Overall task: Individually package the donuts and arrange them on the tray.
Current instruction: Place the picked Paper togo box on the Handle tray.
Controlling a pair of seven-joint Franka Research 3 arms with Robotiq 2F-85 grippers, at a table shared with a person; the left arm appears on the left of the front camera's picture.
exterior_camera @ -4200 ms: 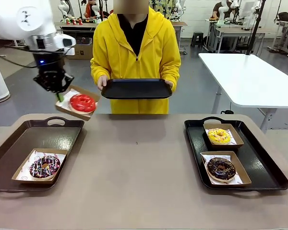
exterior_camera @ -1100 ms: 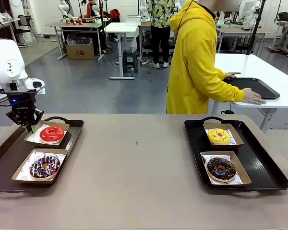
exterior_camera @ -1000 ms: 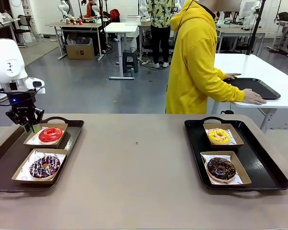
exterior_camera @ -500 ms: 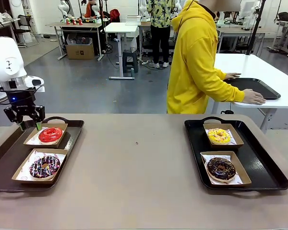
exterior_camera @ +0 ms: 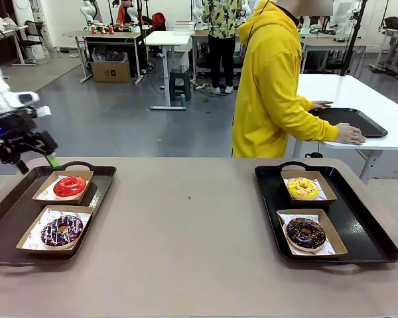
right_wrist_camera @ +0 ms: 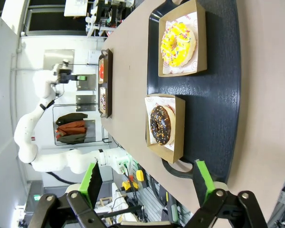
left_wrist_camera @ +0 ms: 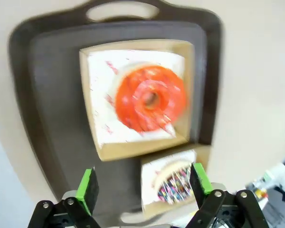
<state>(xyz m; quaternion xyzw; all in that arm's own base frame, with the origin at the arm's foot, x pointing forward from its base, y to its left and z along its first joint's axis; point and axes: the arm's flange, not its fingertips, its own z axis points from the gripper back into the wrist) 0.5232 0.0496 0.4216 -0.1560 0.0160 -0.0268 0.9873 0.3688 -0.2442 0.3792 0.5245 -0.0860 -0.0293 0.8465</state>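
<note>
1. Near edge, lower left of the front view: sprinkled chocolate donut (exterior_camera: 61, 229) in a cardboard box (exterior_camera: 29, 240) on the left tray (exterior_camera: 6, 215).
2. Lower right: dark chocolate donut (exterior_camera: 306, 233) boxed on the right tray (exterior_camera: 365, 228).
3. Just behind the sprinkled one, left of centre: red-iced donut (exterior_camera: 69, 185) lying flat in its own box, on the same left tray.
4. Behind the dark one, right of centre: yellow-iced donut (exterior_camera: 303, 187) boxed at the far end of the right tray.
5. Far left edge, above the left tray's back corner: left gripper (exterior_camera: 33, 161) lifted clear of the red-iced donut's box, jaws spread wide, nothing between them. Left wrist view, blurred: green pads (left_wrist_camera: 88, 188) apart at the bottom, red-iced donut in upper centre.
6. Right wrist view, bottom edge: right gripper (right_wrist_camera: 147, 187) with jaws wide and empty, looking out over the right tray.
7. Upper right, beyond the table: person in a yellow hoodie (exterior_camera: 272, 86), turned sideways, both hands on a black tray (exterior_camera: 351, 119) on a white table (exterior_camera: 358, 99).
</note>
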